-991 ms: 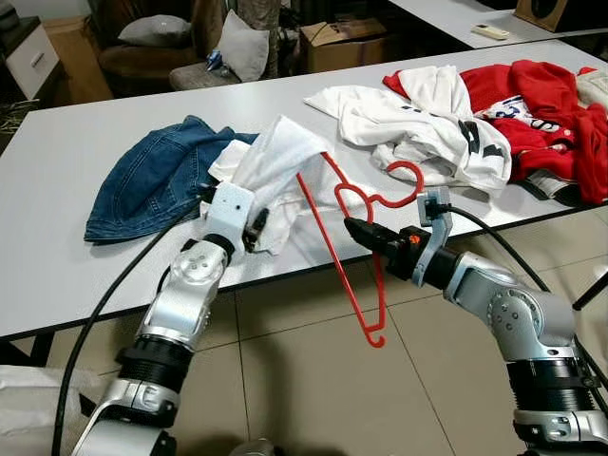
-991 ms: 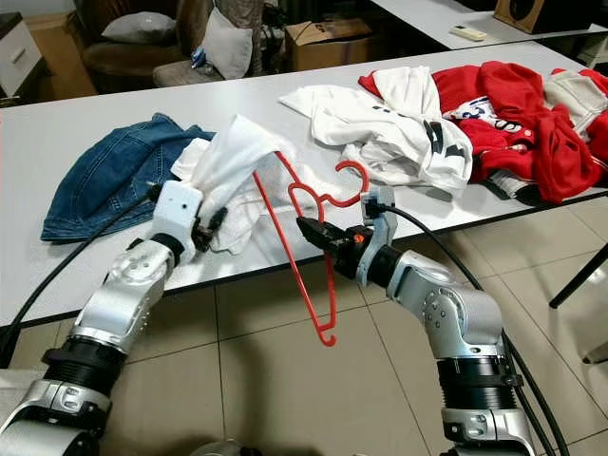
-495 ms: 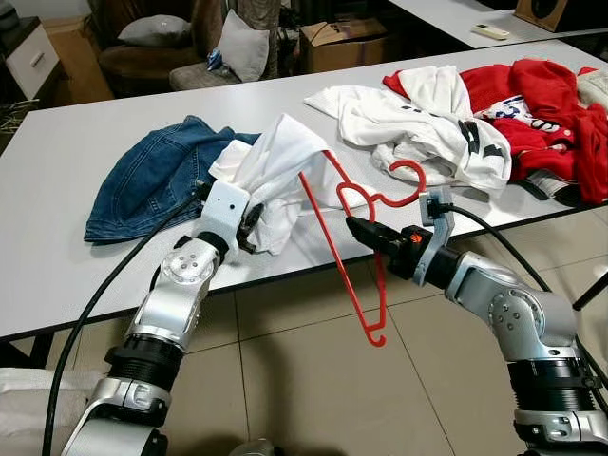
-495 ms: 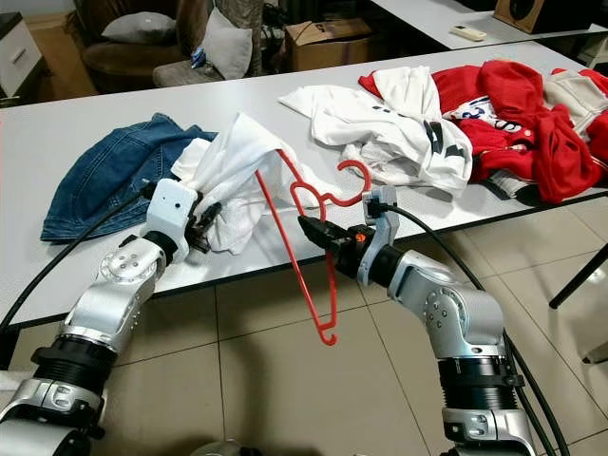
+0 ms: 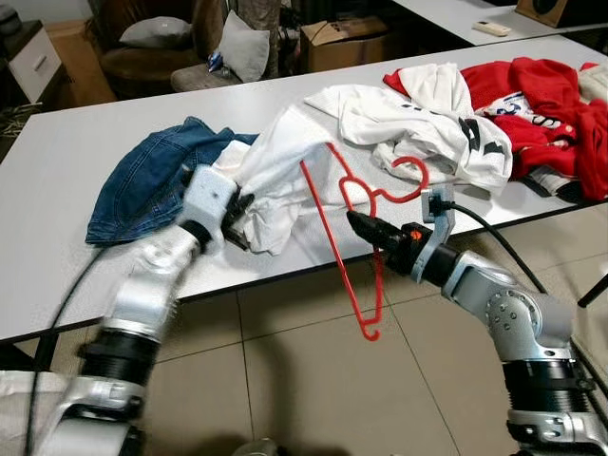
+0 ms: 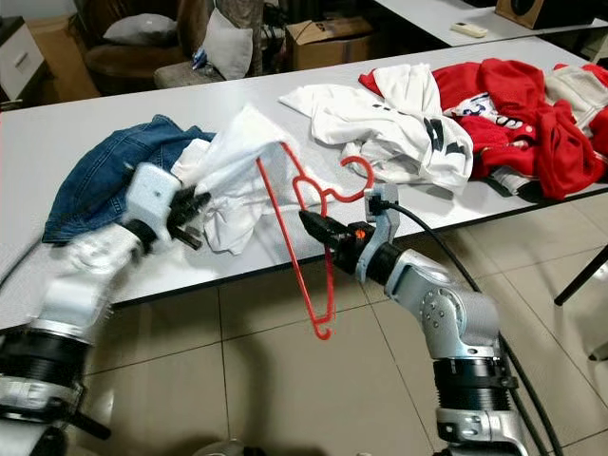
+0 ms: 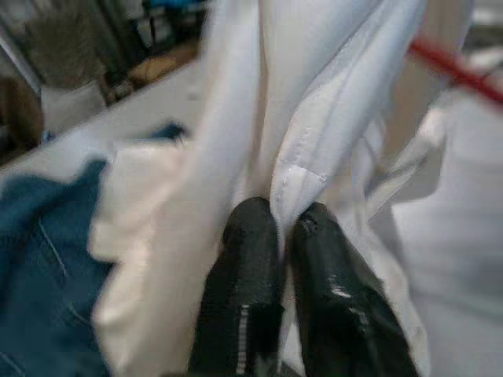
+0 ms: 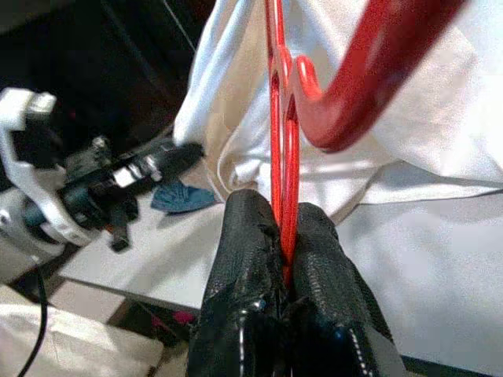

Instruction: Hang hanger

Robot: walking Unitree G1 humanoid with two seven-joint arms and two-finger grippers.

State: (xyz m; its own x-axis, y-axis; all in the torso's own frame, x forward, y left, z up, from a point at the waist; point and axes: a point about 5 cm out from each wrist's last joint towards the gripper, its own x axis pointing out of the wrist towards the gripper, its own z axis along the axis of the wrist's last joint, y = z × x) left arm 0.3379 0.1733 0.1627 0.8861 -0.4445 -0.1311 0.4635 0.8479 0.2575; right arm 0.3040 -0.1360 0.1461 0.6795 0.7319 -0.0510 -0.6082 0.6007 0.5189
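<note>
At table's front edge | I read right gripper (image 5: 352, 219) clamped on red hanger (image 5: 334, 228); long axis steep, upper arm in white shirt (image 5: 275, 171) | left gripper (image 7: 279, 228) pinching shirt, nearer

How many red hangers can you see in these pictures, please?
1. The red hanger is held by the right tool over the table's front edge, one end inside the white shirt. Others may be hidden under the clothes.

One red hanger (image 5: 353, 249), one denim garment (image 5: 147, 182), two white garments (image 5: 275, 176) (image 5: 408, 119), one red garment (image 5: 546, 114), two claws (image 6: 306, 220) (image 6: 195, 214).
</note>
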